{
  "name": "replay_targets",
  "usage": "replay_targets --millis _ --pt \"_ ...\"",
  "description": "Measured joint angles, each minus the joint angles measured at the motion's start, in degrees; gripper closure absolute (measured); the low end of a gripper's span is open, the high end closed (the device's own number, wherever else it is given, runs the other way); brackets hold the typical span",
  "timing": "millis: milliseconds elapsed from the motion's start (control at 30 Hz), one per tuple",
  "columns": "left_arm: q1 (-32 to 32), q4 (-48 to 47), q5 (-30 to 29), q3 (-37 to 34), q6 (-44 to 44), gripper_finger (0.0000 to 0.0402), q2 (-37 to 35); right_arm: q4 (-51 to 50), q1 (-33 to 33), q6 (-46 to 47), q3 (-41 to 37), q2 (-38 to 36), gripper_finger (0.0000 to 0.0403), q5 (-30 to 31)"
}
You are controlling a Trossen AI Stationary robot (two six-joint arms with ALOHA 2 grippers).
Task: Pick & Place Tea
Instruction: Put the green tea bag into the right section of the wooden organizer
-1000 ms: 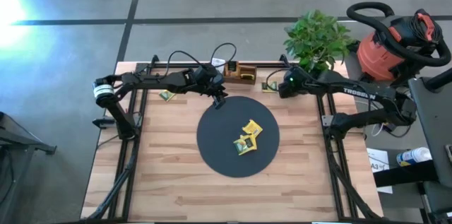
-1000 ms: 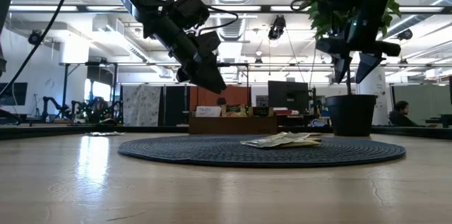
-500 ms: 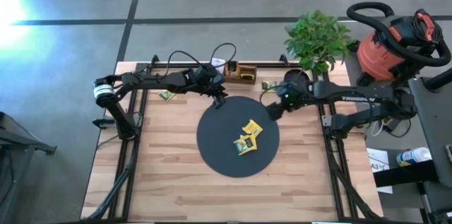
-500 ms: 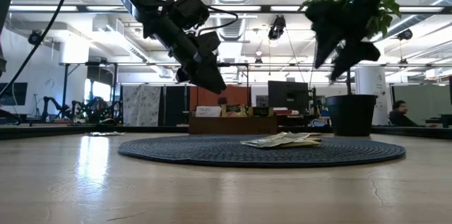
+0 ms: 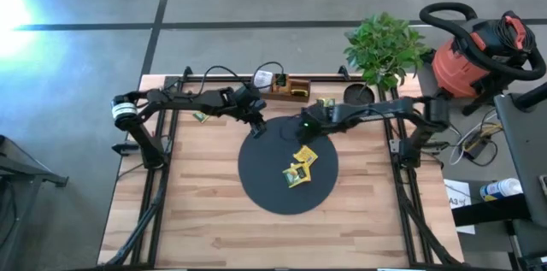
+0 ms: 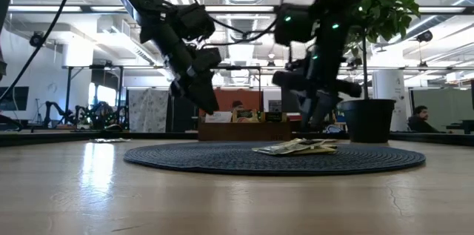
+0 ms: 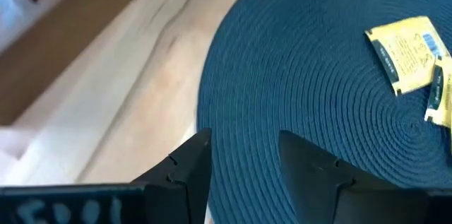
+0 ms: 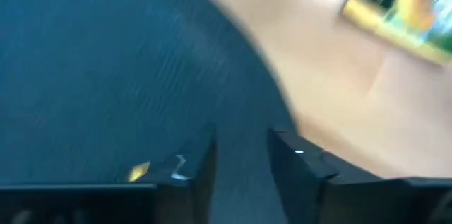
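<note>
Yellow tea packets (image 5: 301,165) lie flat in a small cluster right of the middle of the black disc (image 5: 265,187); the left wrist view shows two of these packets (image 7: 406,51). My left gripper (image 5: 256,127) hangs open above the disc's far left edge, with the disc showing between its fingers (image 7: 244,139). My right gripper (image 5: 301,132) hangs open over the far part of the disc, just beyond the tea, with nothing between its fingers (image 8: 242,139). In the low view both grippers stay clear of the disc's surface.
A loose packet (image 5: 202,116) lies on the wood near the far left, another (image 5: 325,103) near the far right. A brown wooden tray (image 5: 291,88) stands at the far edge, a potted plant (image 5: 385,49) at the far right corner.
My right gripper has swung from the table's far right, near the plant, toward the left and down, and now hangs over the far part of the disc. My left gripper has sunk a little toward the disc's far left edge. The tea has stayed where it was.
</note>
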Motion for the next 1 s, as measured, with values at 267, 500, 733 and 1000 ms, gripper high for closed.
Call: replay_targets --millis 267,500,733,1000 --pt "-0.04 0.35 -0.51 -4.40 -2.87 0.0243 -3.20 -11.18 -5.61 -0.65 13.03 9.10 0.0382 10.37" --pt "-0.01 0.81 -0.70 -5.93 -4.45 0.0243 -4.15 -12.93 -11.44 -7.00 17.91 16.26 0.0394 7.35" --pt "-0.01 0.71 -0.70 -6.03 -5.34 0.0243 -4.40 -12.93 -14.08 -10.34 19.61 18.31 0.0394 6.06" --pt "-0.01 0.71 -0.69 -6.03 -5.64 0.0243 -4.42 -13.22 -15.49 -9.36 16.50 18.25 0.0394 5.83"
